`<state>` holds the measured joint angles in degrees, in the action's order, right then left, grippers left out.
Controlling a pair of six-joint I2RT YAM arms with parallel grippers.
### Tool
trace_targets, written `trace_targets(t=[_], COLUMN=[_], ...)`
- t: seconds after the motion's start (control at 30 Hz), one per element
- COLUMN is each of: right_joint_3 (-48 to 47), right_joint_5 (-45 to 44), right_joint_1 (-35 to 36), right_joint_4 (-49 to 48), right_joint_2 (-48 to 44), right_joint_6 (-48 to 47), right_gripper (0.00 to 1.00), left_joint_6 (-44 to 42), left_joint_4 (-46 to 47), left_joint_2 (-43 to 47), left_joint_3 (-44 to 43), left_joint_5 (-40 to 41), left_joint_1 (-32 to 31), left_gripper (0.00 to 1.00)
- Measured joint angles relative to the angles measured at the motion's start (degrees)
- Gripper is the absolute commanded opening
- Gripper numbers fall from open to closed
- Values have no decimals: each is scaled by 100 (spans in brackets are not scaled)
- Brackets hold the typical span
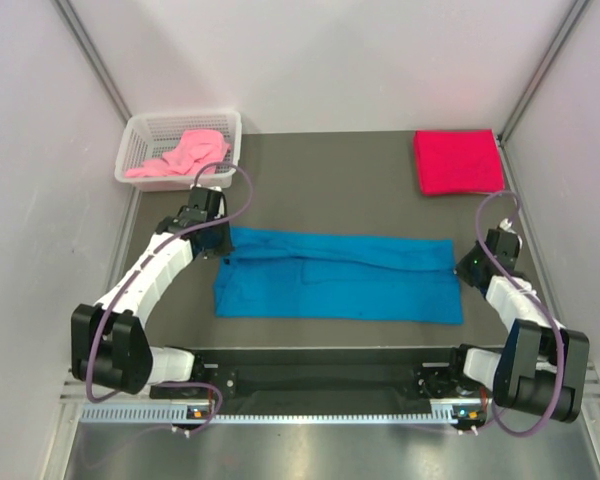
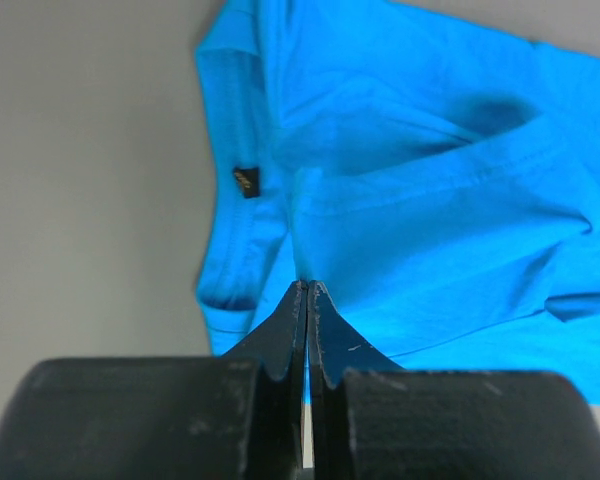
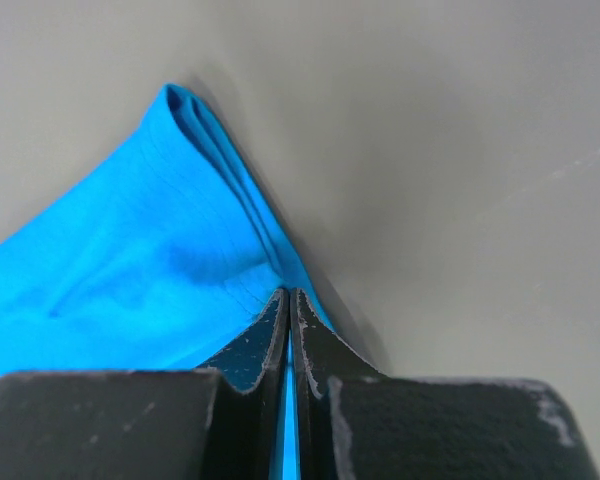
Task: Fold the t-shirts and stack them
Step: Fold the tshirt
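The bright blue t-shirt (image 1: 340,280) lies as a long band across the middle of the table, its collar end with a dark label (image 2: 245,181) at the left. My left gripper (image 1: 223,247) is shut on the blue cloth partway along the band's left end; in the left wrist view (image 2: 308,285) the jaws pinch cloth at their tips. My right gripper (image 1: 460,268) is shut partway along the right end, and blue cloth shows between the jaws (image 3: 288,292). The crimson red t-shirt (image 1: 458,161) lies folded at the back right. The light pink t-shirt (image 1: 185,153) lies crumpled in the basket.
A white plastic mesh basket (image 1: 140,125) stands at the back left corner. White walls close in the table on the left, right and back. Dark table surface (image 1: 330,185) shows between the blue shirt and the back wall.
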<state>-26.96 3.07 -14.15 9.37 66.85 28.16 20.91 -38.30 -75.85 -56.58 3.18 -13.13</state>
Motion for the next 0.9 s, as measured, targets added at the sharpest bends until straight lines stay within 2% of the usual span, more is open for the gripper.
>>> trace_targets(t=[0.37, 0.5, 0.6, 0.63, 0.73, 0.9], right_joint_3=[-4, 35, 72, 74, 74, 13], right_joint_5=[-22, -33, -83, -107, -164, -299], right_joint_1=[0, 0, 0, 0, 0, 0], right_joint_4=[273, 358, 426, 476, 621, 1088], right_joint_2=[-352, -409, -442, -452, -522, -739], right_joint_6=[2, 44, 68, 81, 149, 212], right_gripper=[0, 2, 12, 22, 36, 38], left_joint_6=[-44, -42, -35, -33, -24, -22], left_joint_4=[-114, -79, -173, -179, -177, -247], left_joint_2=[295, 297, 289, 278, 166, -28], left_joint_3=[28, 378, 555, 557, 557, 555], left_joint_5=[258, 173, 120, 92, 63, 87], left_joint_1=[-7, -22, -61, -79, -155, -280], left_gripper=[0, 0, 0, 0, 0, 0])
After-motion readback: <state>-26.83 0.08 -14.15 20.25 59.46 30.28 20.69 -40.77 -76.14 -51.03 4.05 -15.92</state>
